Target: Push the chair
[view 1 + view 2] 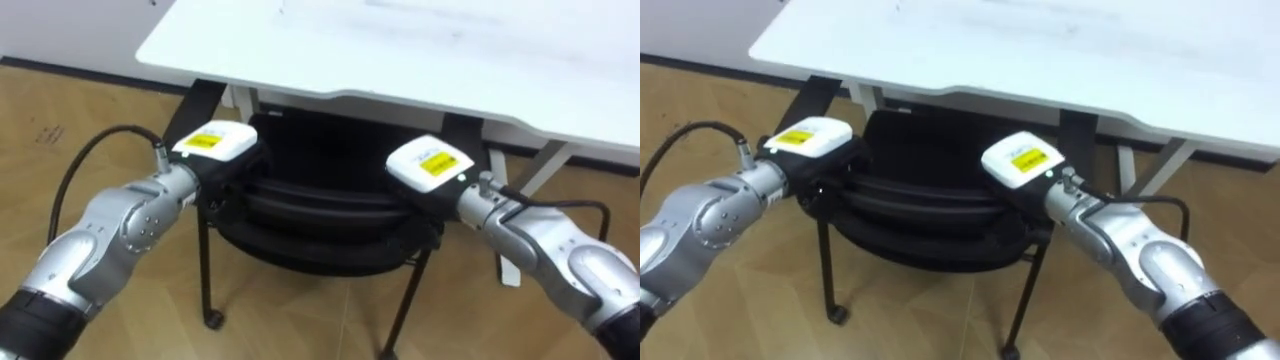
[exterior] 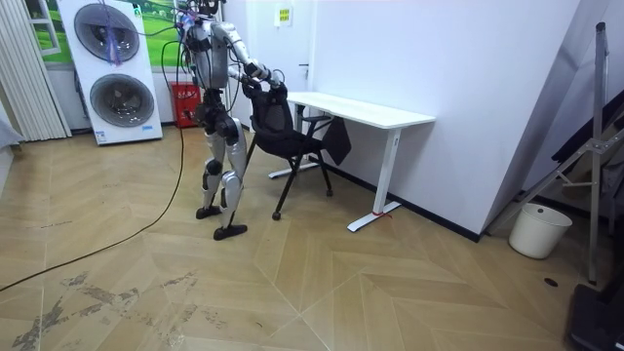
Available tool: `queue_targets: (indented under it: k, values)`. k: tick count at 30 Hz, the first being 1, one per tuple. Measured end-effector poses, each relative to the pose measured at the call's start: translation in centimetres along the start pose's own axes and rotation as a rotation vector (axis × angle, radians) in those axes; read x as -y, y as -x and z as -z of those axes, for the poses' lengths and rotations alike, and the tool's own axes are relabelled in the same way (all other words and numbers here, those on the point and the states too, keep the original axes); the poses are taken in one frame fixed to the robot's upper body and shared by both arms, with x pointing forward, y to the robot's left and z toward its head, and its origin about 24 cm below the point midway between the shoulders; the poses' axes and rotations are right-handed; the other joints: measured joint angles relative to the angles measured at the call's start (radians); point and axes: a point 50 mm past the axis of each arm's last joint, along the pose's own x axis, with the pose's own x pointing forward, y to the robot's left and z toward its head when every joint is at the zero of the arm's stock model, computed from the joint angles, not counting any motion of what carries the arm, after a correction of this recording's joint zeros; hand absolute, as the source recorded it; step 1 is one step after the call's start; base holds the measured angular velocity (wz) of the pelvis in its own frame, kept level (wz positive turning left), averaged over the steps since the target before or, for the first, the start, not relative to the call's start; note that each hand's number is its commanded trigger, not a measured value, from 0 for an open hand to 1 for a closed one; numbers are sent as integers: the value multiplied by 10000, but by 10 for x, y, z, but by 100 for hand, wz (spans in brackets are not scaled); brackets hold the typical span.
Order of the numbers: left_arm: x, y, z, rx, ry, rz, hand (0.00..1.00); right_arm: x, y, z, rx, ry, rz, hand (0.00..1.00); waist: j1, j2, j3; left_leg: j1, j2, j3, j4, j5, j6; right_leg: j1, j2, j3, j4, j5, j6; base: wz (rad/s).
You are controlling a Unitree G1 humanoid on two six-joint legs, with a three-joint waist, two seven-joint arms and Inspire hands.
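- Chair (image 1: pixel 320 235), black, with thin dark metal legs, stands on a wooden floor (image 1: pixel 80 110) facing a white desk (image 1: pixel 420 50).
- Seen from the robot's head, the chair's seat reaches in under the near edge of the desk, and its curved backrest (image 1: pixel 320 192) lies just on the robot's side of that edge.
- One front leg ends in a small wheel (image 1: pixel 212 320) on the floor.
- Left hand (image 1: pixel 218 148) rests on the left end of the backrest's top, with its back turned up toward the camera.
- How far the left hand is open cannot be told, because its front is lost against the dark backrest.
- Right hand (image 1: pixel 432 168) rests on the right end of the backrest's top, level with the left hand and well apart from it.
- The right hand's state cannot be told either, for the same reason.
- In the room view the robot stands upright behind the chair, on the room view's left of it, with both arms reaching forward to the backrest.
- The desk stands against a white wall, and the chair is at the end of the desk nearest the robot.
- Behind the robot stands a tall white appliance (image 2: pixel 112 68) with two round doors, one above the other.
- A white bucket (image 2: pixel 539 230) sits on the floor by the wall, well apart from the desk on the room view's right.
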Motion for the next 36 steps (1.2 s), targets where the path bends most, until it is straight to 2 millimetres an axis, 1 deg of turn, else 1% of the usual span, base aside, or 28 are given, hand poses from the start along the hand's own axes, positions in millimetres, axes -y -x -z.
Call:
queue_targets:
  k: [1,4,6,8,11,13,15,16,17,18,19,20,21,22,23,24,25,26,27,28,29,30,31,32,33,35,36]
  values:
    - [1,0,0,-17,74,-51,100,0,0,0,-10,0,30,100,-25,16,-4,1,25,68,7,0,0,88,21,-45,-113,1,-1,13]
    - [7,1,-1,-105,117,-133,100,-1,0,0,-14,-5,-72,100,-252,110,7,21,139,394,162,-3,-4,336,53,-279,-242,-10,-13,19]
    - [9,1,-1,-152,176,-75,100,-3,0,0,-36,-38,-125,100,-264,120,13,-6,250,742,411,-7,-10,459,98,-296,-272,-48,-76,11]
    - [16,1,-1,-222,336,64,100,-7,-2,-1,-37,-64,-257,100,-406,149,19,-15,447,1297,792,-8,-12,598,136,-447,-224,-161,-181,14]
    - [24,2,-1,-303,576,248,100,-11,-3,-2,-9,-139,-413,100,-444,201,37,-45,617,1662,1405,-12,-19,763,165,-495,-17,-378,-308,3]
    - [30,2,0,-390,728,489,100,-14,-4,-4,12,-198,-532,100,-412,216,36,-36,698,1881,1823,-12,-19,744,163,-333,415,-726,-432,-5]
    - [32,4,0,-419,796,490,100,-14,-3,-5,78,-194,-533,100,-411,246,25,-17,749,1873,1843,-11,-18,611,200,-280,704,-909,-531,-12]
    - [32,6,1,-477,821,523,100,-13,-4,-6,104,-159,-496,100,-337,261,16,-8,800,1898,1870,-10,-19,463,253,-135,928,-997,-618,-38]
    - [34,10,2,-561,827,515,100,-12,-4,-8,152,-124,-440,100,-235,271,25,-73,845,1947,2160,3,-10,393,320,179,1036,-1034,-690,-46]
    - [36,12,2,-600,837,540,100,-13,-4,-9,187,-136,-450,100,-196,280,24,-226,817,1858,2457,43,11,478,343,349,1048,-1031,-735,-54]
    - [42,13,0,-594,968,629,100,-14,-2,-8,255,-55,-519,100,-51,181,51,-377,404,1583,2264,-317,59,550,300,785,1027,-1029,-746,-36]
    - [43,13,-3,-522,1035,623,100,-14,1,-6,263,27,-539,100,-6,204,30,-409,80,1476,1781,-379,125,542,223,873,997,-1022,-732,-47]
    - [43,13,-7,-368,1091,572,100,-13,5,-2,280,158,-527,100,82,251,18,-467,-361,1304,497,-132,128,436,179,1110,964,-989,-673,-57]
    - [41,15,-7,-312,1054,513,100,-11,6,-1,273,219,-369,100,130,327,-21,-520,-662,1134,-442,698,323,238,204,1349,1006,-990,-629,-74]
    - [37,17,-6,-276,949,462,100,-10,6,-2,288,223,-203,100,103,365,-98,-329,-736,1093,-772,1340,618,193,248,1597,1009,-1040,-533,-60]
    - [35,18,-6,-267,886,462,100,-10,6,-2,302,225,-172,100,67,288,-96,-215,-734,1285,-931,1384,678,207,219,1691,944,-1042,-487,-50]
    - [34,19,-5,-263,795,433,100,-8,6,-3,339,237,-122,100,83,215,-93,-52,-755,1497,-1199,1439,762,246,175,1853,749,-959,-418,-41]
    - [31,20,-4,-268,691,367,100,-7,5,-4,351,235,-35,100,-28,214,-94,-18,-769,1574,-1232,1441,825,307,161,1856,529,-827,-360,-34]
    - [30,21,-4,-268,638,346,100,-6,5,-4,356,242,17,100,-164,214,-94,-20,-788,1575,-1224,1421,853,359,140,1870,411,-778,-322,-17]
    - [29,21,-4,-279,593,296,100,-4,5,-4,347,302,73,100,-358,213,-94,-16,-812,1641,-1212,1372,918,394,73,1943,300,-716,-235,-22]
    - [26,22,-4,-299,570,207,100,-2,5,-4,307,316,167,100,-396,205,-91,-14,-806,1882,-1217,1304,977,326,45,2188,259,-703,-211,-36]
    - [24,22,-5,-305,532,173,100,0,6,-3,282,349,216,100,-403,206,-90,-15,-803,1987,-1217,1258,1004,281,34,2268,254,-700,-205,-56]
    - [23,22,-6,-294,485,148,100,1,6,-2,245,350,270,100,-449,213,-89,-8,-802,2185,-1218,1187,1054,225,58,2429,245,-684,-166,-54]
    - [22,23,-7,-281,466,132,100,2,6,-2,241,353,262,100,-511,212,-88,36,-781,2363,-1212,1087,1101,220,50,2501,213,-657,-116,-51]
    - [22,23,-7,-278,464,131,100,2,6,-2,248,358,224,100,-524,212,-88,67,-768,2451,-1209,1031,1114,221,46,2540,200,-641,-88,-47]
    - [20,23,-7,-259,399,165,100,3,6,-3,284,384,171,100,-693,234,-78,173,-752,2756,-1188,853,1187,226,-4,2535,199,-613,-40,-45]
    - [20,23,-7,-259,389,175,100,3,6,-3,290,387,175,100,-726,242,-72,208,-740,2865,-1191,817,1212,213,-27,2516,217,-611,-24,-47]
